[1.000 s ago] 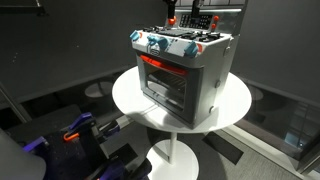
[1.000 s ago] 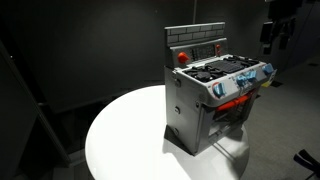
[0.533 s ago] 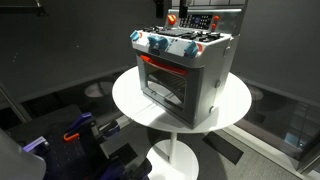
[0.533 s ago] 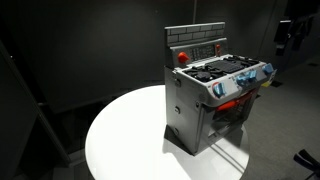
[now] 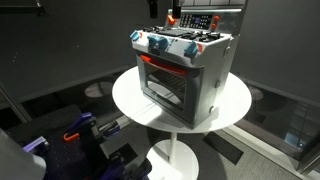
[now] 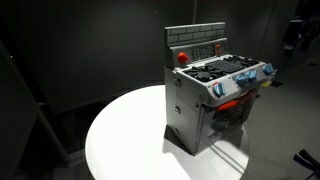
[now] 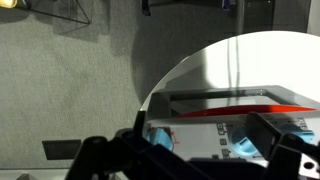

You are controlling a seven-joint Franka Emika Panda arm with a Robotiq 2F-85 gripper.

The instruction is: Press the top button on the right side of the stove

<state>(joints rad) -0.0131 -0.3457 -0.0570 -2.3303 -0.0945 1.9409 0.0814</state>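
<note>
White round table [image 6: 120, 140] bears the boxy silver-grey toy stove [image 6: 205, 95], well apart from our black gripper [image 6: 293, 42], its fingers [image 7: 100, 158] seemingly wide; we judge the button not yet pressed.

Round white table [image 5: 128, 98], standing on a single white pedestal [image 5: 179, 140]. In an exterior view the table [image 6: 120, 140] shows a wide bare stretch of top toward its near rim. Dark backdrop [image 6: 80, 50] behind it. Blue and black equipment [image 5: 80, 130] sits low beside the table's foot; its kind cannot be made out. Wrist view: grey carpet [image 7: 70, 80] lies beyond the table's curved edge, with a dark rectangular floor plate [image 7: 60, 150] set in it, apart from the table.
</note>
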